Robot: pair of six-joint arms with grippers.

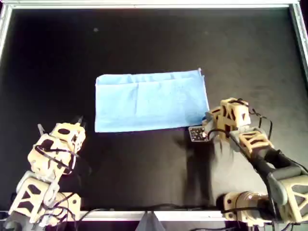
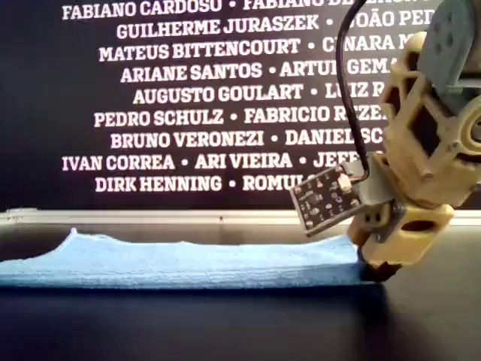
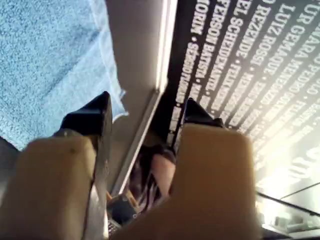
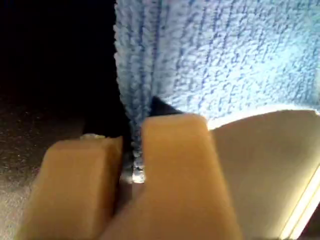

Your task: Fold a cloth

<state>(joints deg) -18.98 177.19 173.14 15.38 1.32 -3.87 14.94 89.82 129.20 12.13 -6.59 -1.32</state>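
Over by the desk's [image 1: 57, 57] near-left corner in the overhead view, my first claw [image 1: 60, 126] hangs clear of everything, its two dark fingers [image 3: 92, 120] spread wide with nothing between them. In its own wrist view the blue fabric shows just off to one side of the tips, not touching them.

Moving toward the middle: one cloth [image 1: 150, 101], light blue and plain, lies on the black desk as a wide rectangle. A faint vertical crease runs down it left of its center. Its far-right corner pokes up a little. From the exterior view it lies low and nearly flat, with a slight rise at the exterior view's left end.

On to the right: my second claw [image 1: 208, 120] is down at the cloth's near-right corner, clamped tight on the edge. Its wrist view shows the bunched blue hem pinched between the two tan fingers [image 4: 172, 150]. A small dark circuit board [image 1: 197, 133] hangs beside that claw, just off the cloth's near edge.

Count: two arms, two claws, one cloth. A silver frame [image 1: 144, 5] rims the desk. There is wide bare black surface along the far edge, at the left edge, and between the cloth and the near edge.
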